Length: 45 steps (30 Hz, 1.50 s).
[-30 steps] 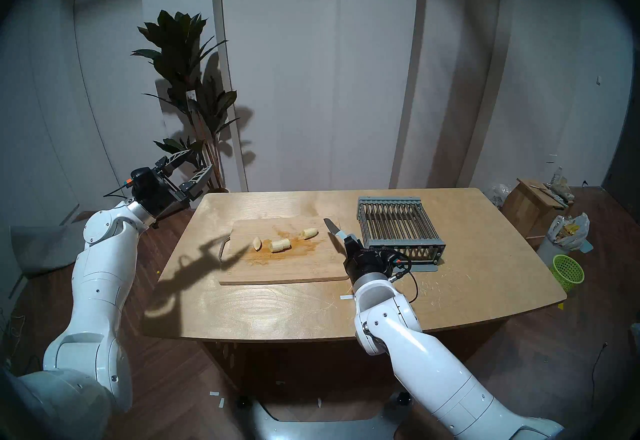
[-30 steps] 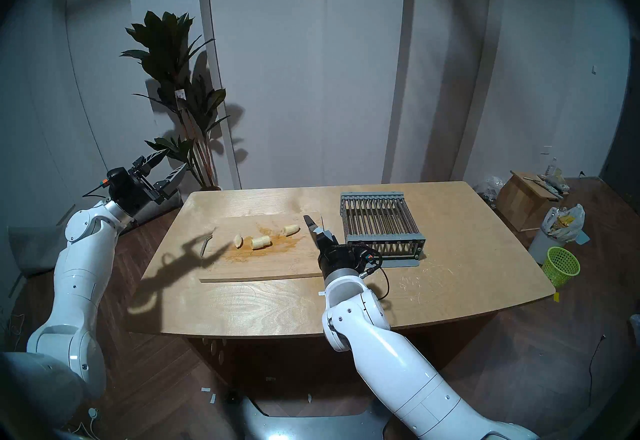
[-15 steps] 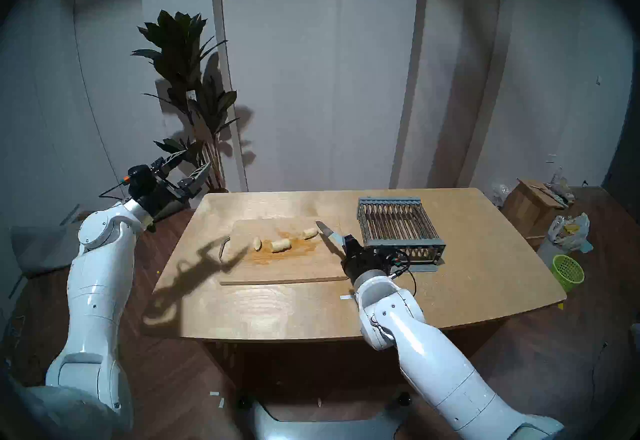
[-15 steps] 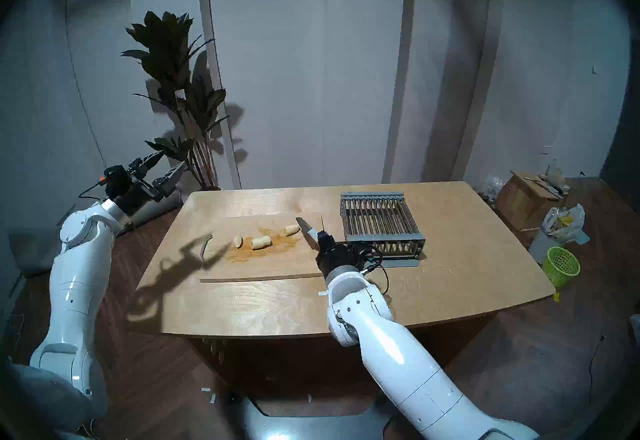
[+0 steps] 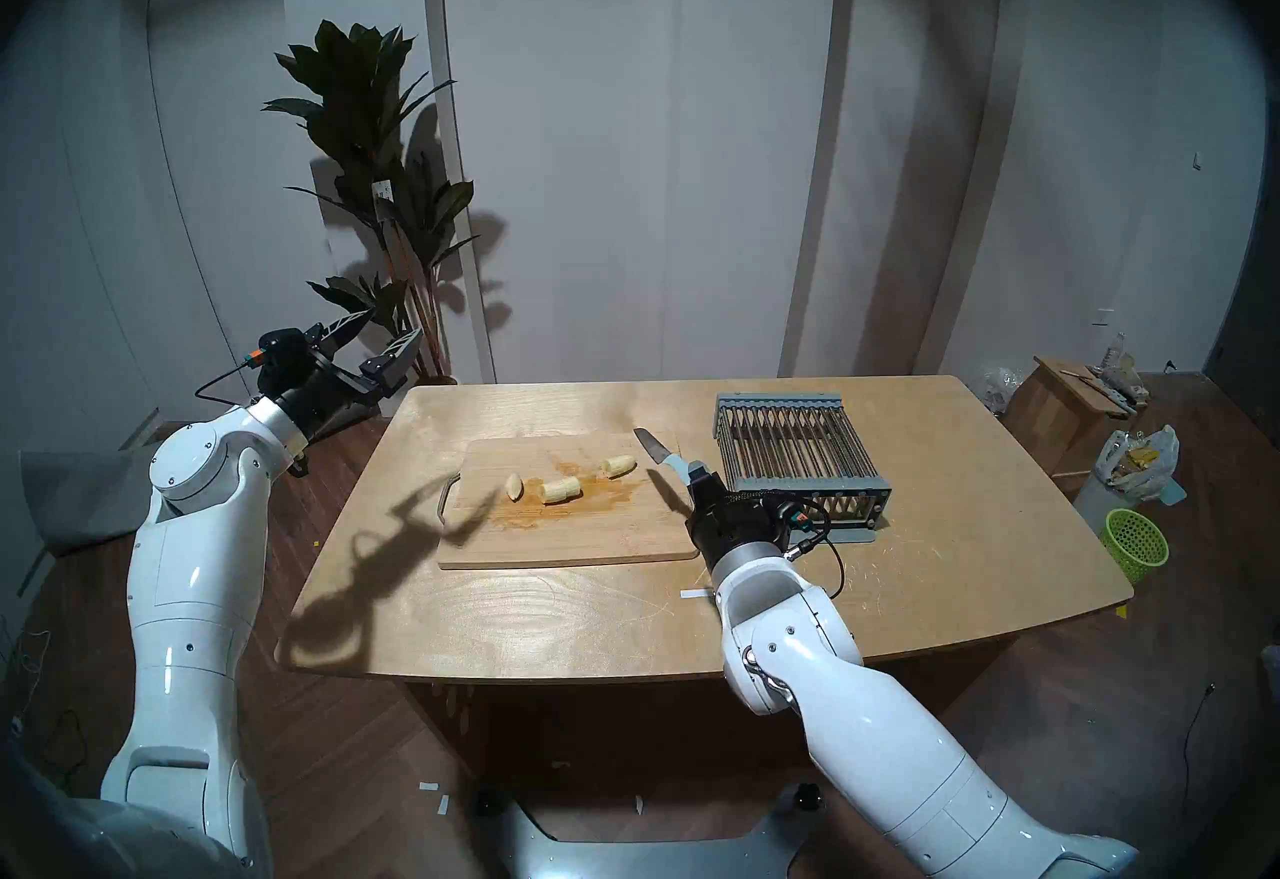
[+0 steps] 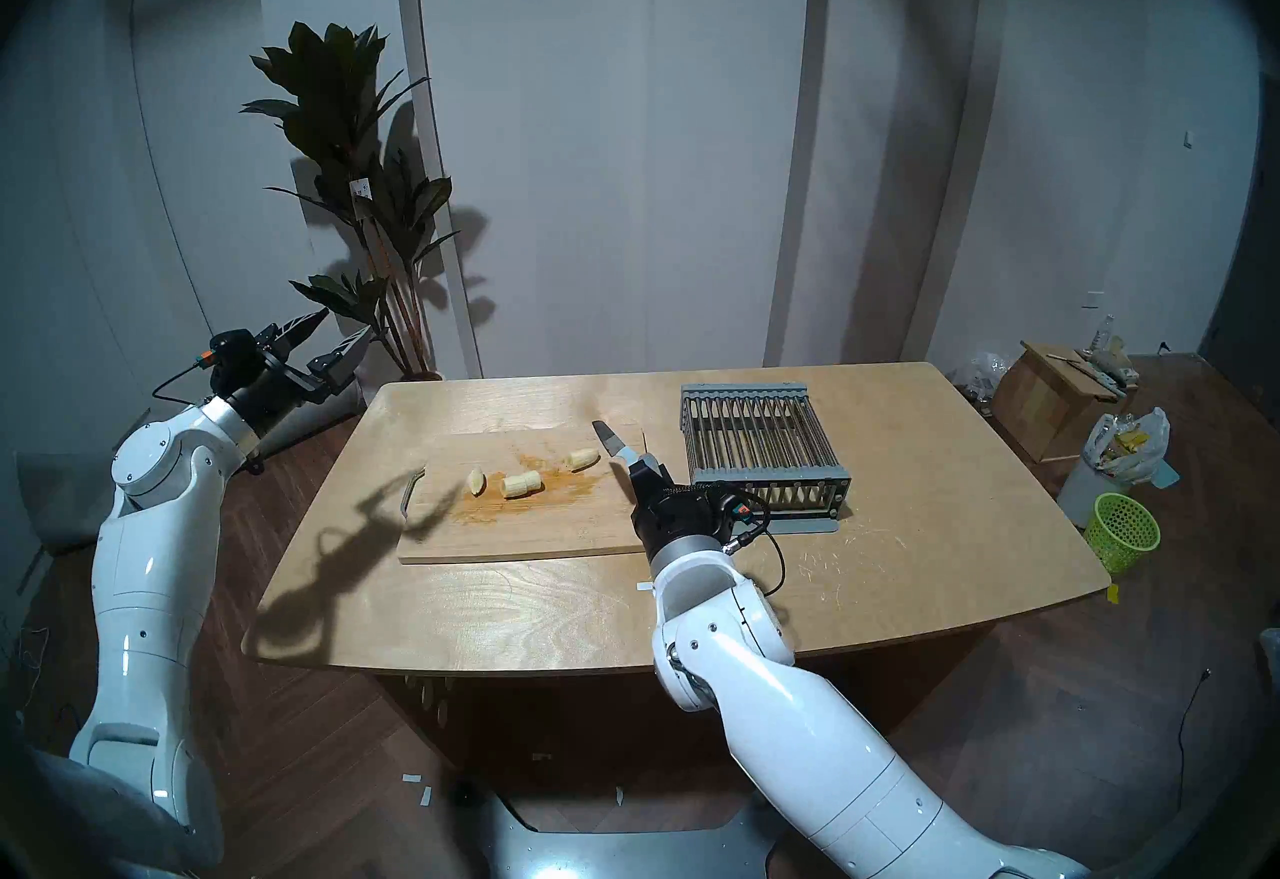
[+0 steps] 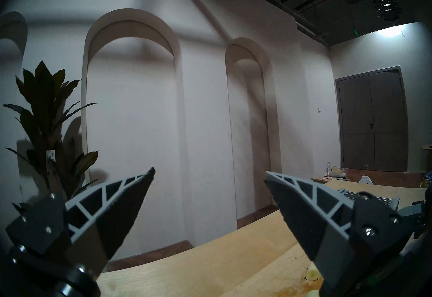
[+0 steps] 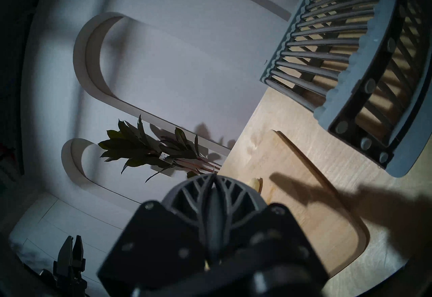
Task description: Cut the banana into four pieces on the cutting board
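We start with the wooden surface (image 5: 623,607), which carries the cutting board (image 5: 554,538) on its left-centre part and a grey slatted rack (image 5: 796,448) just beside the board's right end. The board lies flat, its metal loop handle toward our left side, with brownish smears across its middle.

On those smears lies the banana (image 5: 560,490), already divided. We count three separate lumps in a loose row: a small end piece on the left, a stubby middle piece, and another end piece to the right, each apart from its neighbours. The middle piece looks as if it may be two chunks resting together, but we cannot tell. So we judge the cutting nearly or wholly finished: one more cut at most.

Our right claw (image 5: 699,484) is clamped tight on the knife (image 5: 658,449), whose blade hangs over the board's far right corner, clear of the fruit. Our left claw (image 5: 384,337) stands spread wide and empty, off the surface's left edge.
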Available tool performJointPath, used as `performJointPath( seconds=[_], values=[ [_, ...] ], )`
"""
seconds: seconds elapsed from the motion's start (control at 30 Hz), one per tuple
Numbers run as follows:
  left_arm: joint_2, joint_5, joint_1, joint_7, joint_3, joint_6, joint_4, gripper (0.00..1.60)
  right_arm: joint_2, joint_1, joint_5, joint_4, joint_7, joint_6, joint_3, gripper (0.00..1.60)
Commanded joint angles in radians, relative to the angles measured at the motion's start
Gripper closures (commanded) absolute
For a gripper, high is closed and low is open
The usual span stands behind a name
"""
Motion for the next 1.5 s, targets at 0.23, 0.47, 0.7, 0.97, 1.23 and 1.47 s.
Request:
performJointPath(
  seconds=[0.23, 0.47, 0.7, 0.97, 1.23, 1.47],
  values=[
    [-0.034, 0.038, 0.072, 0.15, -0.035, 0.157, -0.195, 0.0, -0.017, -0.043, -0.19, -0.085, -0.151, -0.144, -0.012, 1.6],
    [-0.06, 0.063, 0.103, 0.241, -0.046, 0.271, -0.287, 0.0, -0.063, -0.01, -0.176, -0.019, -0.191, -0.154, -0.021, 1.6],
    [-0.083, 0.082, 0.135, 0.301, -0.056, 0.35, -0.371, 0.0, -0.097, 0.065, -0.114, 0.088, -0.145, -0.131, -0.028, 1.6],
    [-0.091, 0.089, 0.136, 0.316, -0.057, 0.374, -0.385, 0.0, -0.117, 0.118, -0.069, 0.145, -0.117, -0.114, -0.021, 1.6],
    [-0.098, 0.096, 0.136, 0.324, -0.06, 0.391, -0.394, 0.0, -0.14, 0.142, -0.02, 0.176, -0.098, -0.096, -0.013, 1.6],
    [-0.101, 0.097, 0.136, 0.327, -0.061, 0.398, -0.398, 0.0, -0.154, 0.147, -0.013, 0.197, -0.125, -0.096, -0.014, 1.6]
  ],
)
